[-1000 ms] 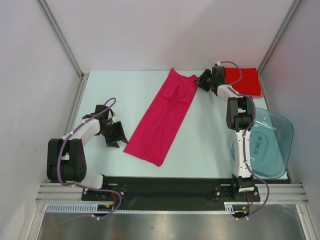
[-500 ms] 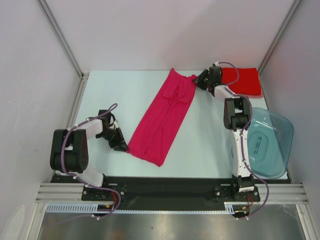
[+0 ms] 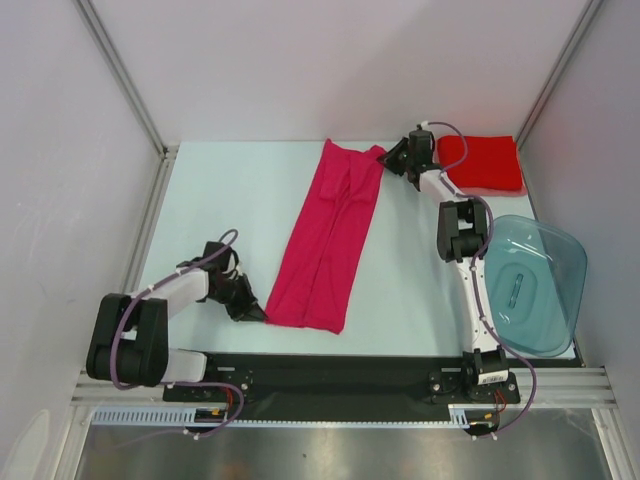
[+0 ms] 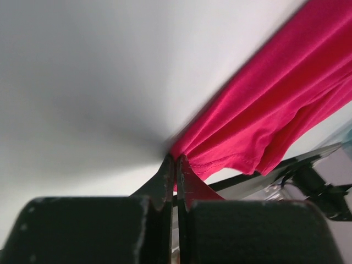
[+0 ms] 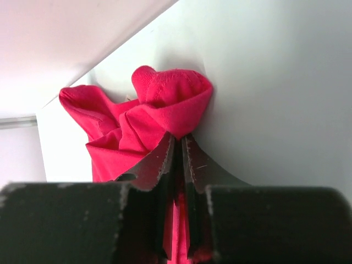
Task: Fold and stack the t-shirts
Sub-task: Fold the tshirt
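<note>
Long magenta-pink cloth t-shirt (image 3: 325, 245), folded into a strip, lies mid-table. The left gripper (image 3: 257, 310) pinches its near corner and the right gripper (image 3: 390, 158) its far corner, judged so the shirt is turned straight on the table. Folded red t-shirt (image 3: 485, 163) lies far right.

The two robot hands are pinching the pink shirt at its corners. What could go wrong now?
The left gripper and right gripper each pinch only a small corner of the pink shirt, so it might slip out when turned. The far corner is bunched up, so the fold could come out wrinkly. The folded red shirt lies close to the right arm and might get nudged.
</note>
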You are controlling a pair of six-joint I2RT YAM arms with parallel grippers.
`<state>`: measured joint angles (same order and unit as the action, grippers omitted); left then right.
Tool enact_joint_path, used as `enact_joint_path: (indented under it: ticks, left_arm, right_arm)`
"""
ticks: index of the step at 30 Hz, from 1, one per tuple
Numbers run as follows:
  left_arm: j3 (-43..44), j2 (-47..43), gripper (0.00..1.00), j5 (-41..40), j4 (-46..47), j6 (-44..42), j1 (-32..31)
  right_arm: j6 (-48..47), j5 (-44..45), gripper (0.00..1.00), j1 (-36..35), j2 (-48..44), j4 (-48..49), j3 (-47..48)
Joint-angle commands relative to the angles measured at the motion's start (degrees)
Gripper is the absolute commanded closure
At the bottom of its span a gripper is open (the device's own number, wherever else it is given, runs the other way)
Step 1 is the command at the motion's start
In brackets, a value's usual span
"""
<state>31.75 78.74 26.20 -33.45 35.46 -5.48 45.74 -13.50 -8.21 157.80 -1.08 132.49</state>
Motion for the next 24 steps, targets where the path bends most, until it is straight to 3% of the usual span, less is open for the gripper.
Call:
enact_joint_path:
  ticks: [1, 8, 11, 12, 15, 17, 21, 24]
  left_arm:
    - [-3.2, -2.6, 1.0, -1.8, -0.6, 6.0, -6.2]
    - [-4.1, -4.1, 1.0, -2.5, 3.0, 12.0, -13.2]
    - [-3.2, -5.0, 1.0, -2.7, 3.9, 14.0, -15.5]
    - [-2.7, -4.9, 1.0, -2.6, 4.2, 14.3, -16.0]
    - [-1.5, -4.5, 1.0, -2.4, 5.1, 13.9, -16.7]
    - [-0.6, -4.6, 0.95, -2.9, 4.9, 12.8, -16.6]
    - [0.1, -6.8, 0.72, -3.8, 5.6, 10.4, -16.7]
    - [0.4, -8.1, 0.58, -4.6, 4.8, 9.8, -16.5]
  right_arm:
    - [0.8, 1.4, 0.91, -1.2, 3.5, -1.2, 5.1]
    - [2.0, 0.3, 0.86, -2.5, 4.9, 0.1, 7.8]
    - [0.4, -0.8, 0.71, -2.3, 2.3, -4.2, 7.8]
    - [-1.0, -0.9, 0.61, -2.0, 1.0, -7.1, 6.8]
    - [-6.8, 1.5, 0.45, 0.5, -6.0, -17.4, 5.0]
    - [-8.8, 1.6, 0.43, 2.0, -10.4, -20.5, -0.4]
    - [-15.5, 0.1, 0.37, 4.5, -24.9, -30.4, -10.2]
    - [-16.9, -3.1, 0.37, 3.4, -34.3, -30.7, -25.9]
